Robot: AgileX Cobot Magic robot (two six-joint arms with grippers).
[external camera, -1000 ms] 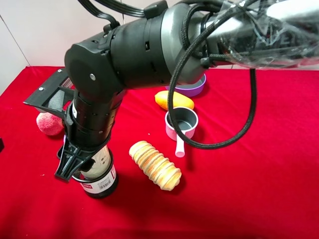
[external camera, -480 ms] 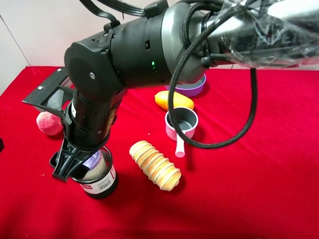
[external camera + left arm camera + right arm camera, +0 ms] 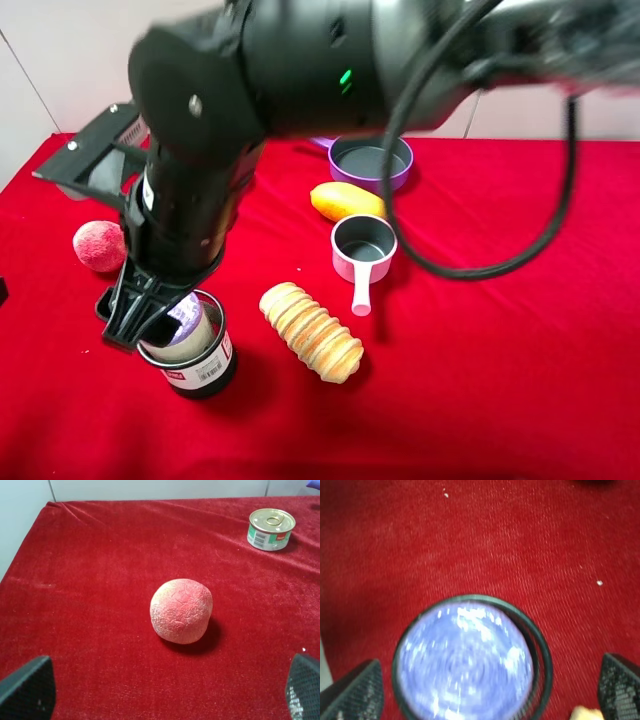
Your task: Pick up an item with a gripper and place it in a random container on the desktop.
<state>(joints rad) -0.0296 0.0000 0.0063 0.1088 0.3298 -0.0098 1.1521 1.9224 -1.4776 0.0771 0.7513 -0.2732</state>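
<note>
The white canister with the purple top (image 3: 186, 317) stands inside the black wire-mesh cup (image 3: 201, 371) on the red desktop (image 3: 500, 380), front left. My right gripper (image 3: 140, 318) has reached across and hangs just above the cup, open and apart from the canister. The right wrist view looks straight down on the blurred purple top (image 3: 465, 660) inside the cup rim (image 3: 540, 650), with the right gripper (image 3: 485, 687) fingers wide apart on either side. My left gripper (image 3: 165, 690) is open and empty, well above the cloth.
A pink ball (image 3: 100, 246) lies left of the cup, also in the left wrist view (image 3: 181, 611). A small tin can (image 3: 270, 528) stands beyond it. A ridged bread roll (image 3: 311, 331), pink saucepan (image 3: 364, 247), orange fruit (image 3: 347, 201) and purple pan (image 3: 371, 163) lie to the right.
My right gripper has let go of the canister, opened, and risen a little with its arm. The canister stays in the mesh cup.
</note>
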